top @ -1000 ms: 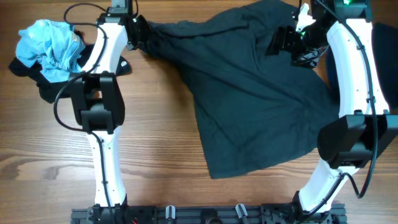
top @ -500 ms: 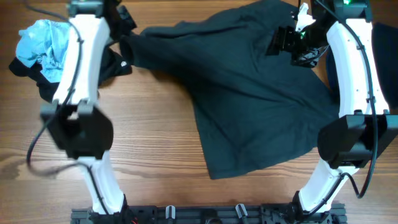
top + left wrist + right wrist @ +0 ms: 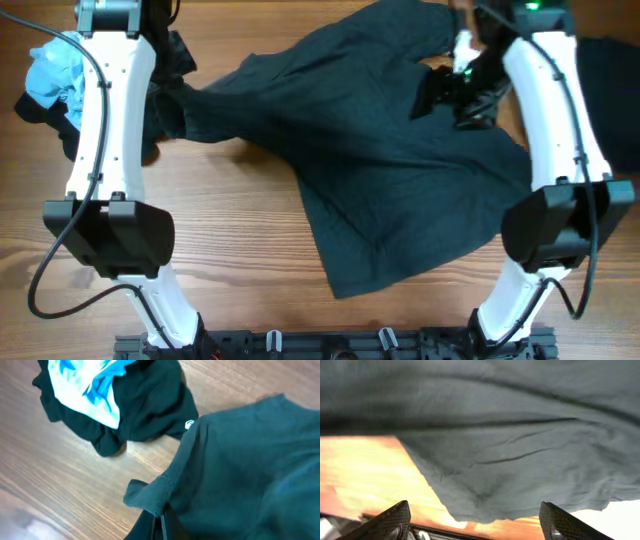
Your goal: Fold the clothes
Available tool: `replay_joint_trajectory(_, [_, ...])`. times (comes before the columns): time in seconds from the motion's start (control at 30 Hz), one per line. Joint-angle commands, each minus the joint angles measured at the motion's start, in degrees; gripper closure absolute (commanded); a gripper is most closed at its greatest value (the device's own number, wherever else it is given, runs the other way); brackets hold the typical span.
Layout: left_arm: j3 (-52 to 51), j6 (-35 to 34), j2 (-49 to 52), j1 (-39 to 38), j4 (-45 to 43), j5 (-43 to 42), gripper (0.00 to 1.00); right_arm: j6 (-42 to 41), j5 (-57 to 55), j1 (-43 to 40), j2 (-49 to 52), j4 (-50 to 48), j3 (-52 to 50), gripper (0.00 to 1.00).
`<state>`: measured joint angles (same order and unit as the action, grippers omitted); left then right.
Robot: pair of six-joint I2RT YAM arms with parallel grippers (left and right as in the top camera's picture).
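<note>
Two grippers split for flattening: left gripper [image 3: 159,519] clenched on edge of black T-shirt [image 3: 400,180], drawn taut just beside light blue garment [image 3: 50,75], right gripper [image 3: 473,505] spread wide above shirt's side far from that garment, likely awaiting a pinch

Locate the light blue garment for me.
In the overhead view the light blue garment lies crumpled at the far left of the table, on a dark garment, just beside the left arm.
</note>
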<state>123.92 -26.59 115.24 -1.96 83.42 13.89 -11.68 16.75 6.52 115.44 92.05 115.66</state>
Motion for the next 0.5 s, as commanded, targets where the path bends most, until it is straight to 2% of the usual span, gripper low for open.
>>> replay_joint_trajectory(0.0, [0.07,0.66,-0.28,2.32,-1.27,-3.17,0.96,-4.07,-2.27,8.37,-4.04,0.11,-2.73,0.21])
replay_joint_trajectory(0.17, [0.07,0.7,-0.28,5.29,-2.05,-5.99,0.96,-11.74,-8.85,19.67,-15.1,0.04,-8.68,0.18])
replay_joint_trajectory(0.3, [0.07,0.92,-0.28,6.29,-4.44,-5.97,0.96,-19.37,-8.52,29.35,-21.59,-4.09,-23.98,0.17])
replay_joint_trajectory(0.47, [0.07,0.9,-0.28,6.36,-7.48,-5.99,0.96,-23.69,-5.22,40.46,-22.67,-14.01,-38.12,0.18])
